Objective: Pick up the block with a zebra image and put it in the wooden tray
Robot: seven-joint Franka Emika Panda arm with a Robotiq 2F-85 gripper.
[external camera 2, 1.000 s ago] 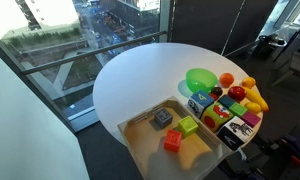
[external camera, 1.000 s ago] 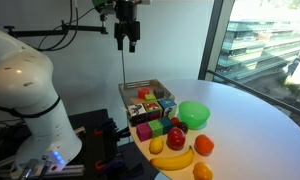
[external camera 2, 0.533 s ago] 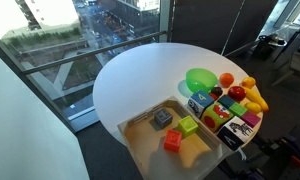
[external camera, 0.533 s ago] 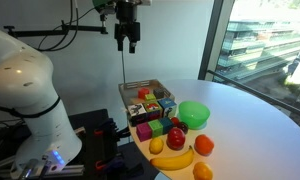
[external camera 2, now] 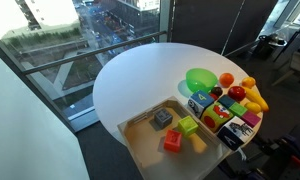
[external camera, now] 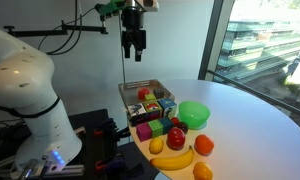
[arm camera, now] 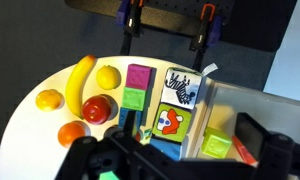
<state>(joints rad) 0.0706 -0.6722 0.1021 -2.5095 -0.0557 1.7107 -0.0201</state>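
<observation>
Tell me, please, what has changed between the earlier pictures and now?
The gripper moved slightly down and to the right in an exterior view, lower over the blocks; its jaws are open and it holds nothing. The zebra block, the green bowl and the wooden tray stayed put.

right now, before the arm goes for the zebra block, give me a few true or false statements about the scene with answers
1. The gripper holds the zebra block. False: it hangs open and empty, high above the table.
2. The zebra block lies outside the wooden tray, close beside its wall. True.
3. The wooden tray has no blocks in it. False: a grey block, a red block and a green block lie in it.
4. A banana lies on the table among the fruit. True.
</observation>
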